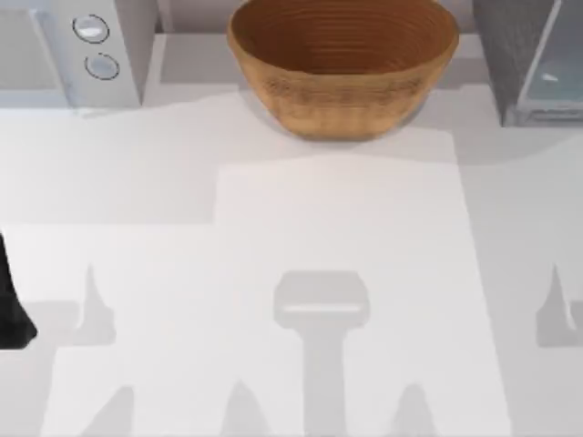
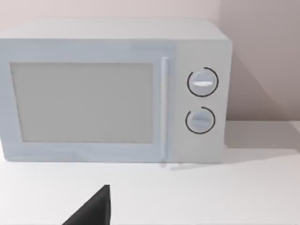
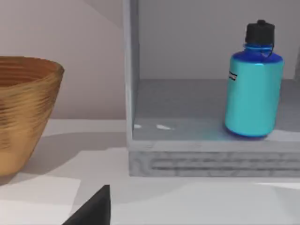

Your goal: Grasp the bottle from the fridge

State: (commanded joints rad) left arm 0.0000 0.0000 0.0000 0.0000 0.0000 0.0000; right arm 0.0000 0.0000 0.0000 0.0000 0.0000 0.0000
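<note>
The bottle [image 3: 253, 89], blue with a black cap and a teal lower part, stands upright on the floor of the fridge [image 3: 211, 161], toward one side of the compartment. The right wrist view looks straight into the fridge's interior. In the top view the fridge [image 1: 533, 64] is a dark grey speckled box with a pale blue panel at the table's far right corner. A black part of my right gripper [image 3: 93, 208] shows well short of the fridge, on the white table. My left gripper [image 2: 93, 208] hangs in front of the white appliance, and its arm [image 1: 11, 309] sits at the table's left edge.
A large woven bowl [image 1: 342, 64] stands at the back centre, just left of the fridge, and also appears in the right wrist view [image 3: 21, 112]. A white appliance with two round knobs [image 1: 64, 45] [image 2: 112, 93] occupies the back left corner. The white tabletop [image 1: 319, 237] stretches between them and the front.
</note>
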